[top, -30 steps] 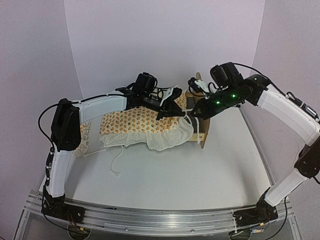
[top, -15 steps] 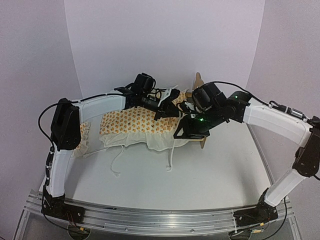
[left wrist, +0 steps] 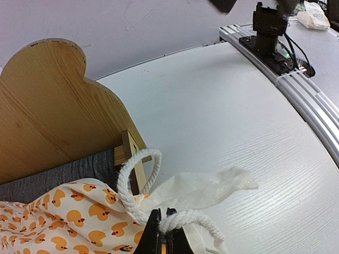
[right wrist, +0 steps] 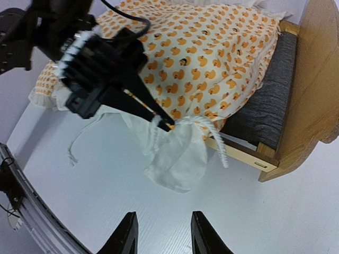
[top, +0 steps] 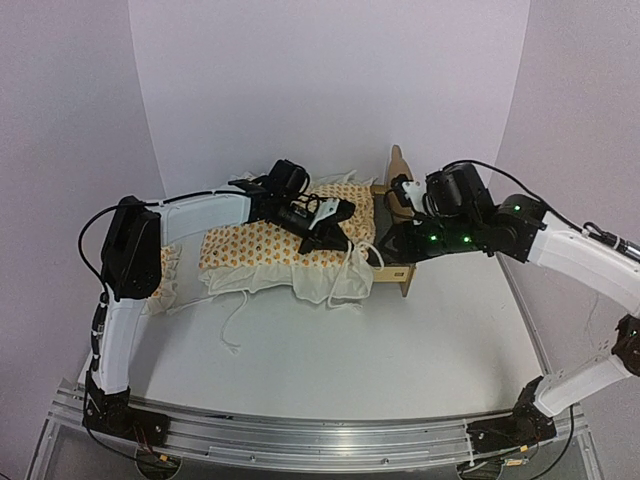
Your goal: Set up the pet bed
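Note:
The pet bed is a light-wood frame (top: 406,277) with a rounded headboard (left wrist: 47,106) and a dark grey base (right wrist: 267,106). Cream bedding with orange ducks (top: 270,240) lies across the base and spills off its left side. My left gripper (left wrist: 164,221) is shut on a white twisted cord (left wrist: 132,174) at the bedding's corner, beside the frame's corner post. A white ruffle (right wrist: 177,153) hangs from that corner onto the table. My right gripper (right wrist: 161,233) is open and holds nothing, above bare table in front of the bed. In the top view my right gripper (top: 385,243) is at the bed's right end.
An aluminium rail (top: 300,435) runs along the near table edge with both arm bases on it. The right arm's base (left wrist: 270,32) shows in the left wrist view. A loose white string (top: 232,325) trails on the table left of the ruffle. White walls close in behind.
My right gripper has opened and let go, swung over the bed's front corner, then drawn back right. My left gripper has shifted slightly down, still shut on the cord. The ruffled corner now hangs lower.

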{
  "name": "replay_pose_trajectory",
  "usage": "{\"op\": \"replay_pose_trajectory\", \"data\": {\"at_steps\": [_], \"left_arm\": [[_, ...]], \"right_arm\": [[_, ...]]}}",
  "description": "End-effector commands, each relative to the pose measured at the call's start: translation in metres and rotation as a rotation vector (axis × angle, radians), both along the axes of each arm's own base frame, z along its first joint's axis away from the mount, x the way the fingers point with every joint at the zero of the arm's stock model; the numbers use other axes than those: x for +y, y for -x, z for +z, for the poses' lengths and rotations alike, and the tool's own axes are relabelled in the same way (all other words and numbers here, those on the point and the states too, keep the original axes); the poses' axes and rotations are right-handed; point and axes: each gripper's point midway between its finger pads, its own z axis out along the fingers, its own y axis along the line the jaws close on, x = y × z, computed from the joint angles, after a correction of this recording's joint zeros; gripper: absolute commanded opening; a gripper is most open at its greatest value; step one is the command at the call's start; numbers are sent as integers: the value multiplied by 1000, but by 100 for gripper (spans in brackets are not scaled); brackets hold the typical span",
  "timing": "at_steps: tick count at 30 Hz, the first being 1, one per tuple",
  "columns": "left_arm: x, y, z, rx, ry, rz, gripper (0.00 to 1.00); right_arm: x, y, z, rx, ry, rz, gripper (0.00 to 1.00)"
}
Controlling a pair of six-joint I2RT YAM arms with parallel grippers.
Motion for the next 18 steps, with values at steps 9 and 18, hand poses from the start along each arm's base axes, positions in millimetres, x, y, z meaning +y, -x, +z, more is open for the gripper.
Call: {"op": "replay_pose_trajectory", "data": {"at_steps": [9, 18], "left_arm": [[12, 7, 15, -8, -40, -4, 0], [11, 2, 18, 24, -19, 13, 0]], "right_arm": [[4, -64, -77, -176, 50, -71, 40], [9, -91, -105, -181, -8, -85, 40]]}}
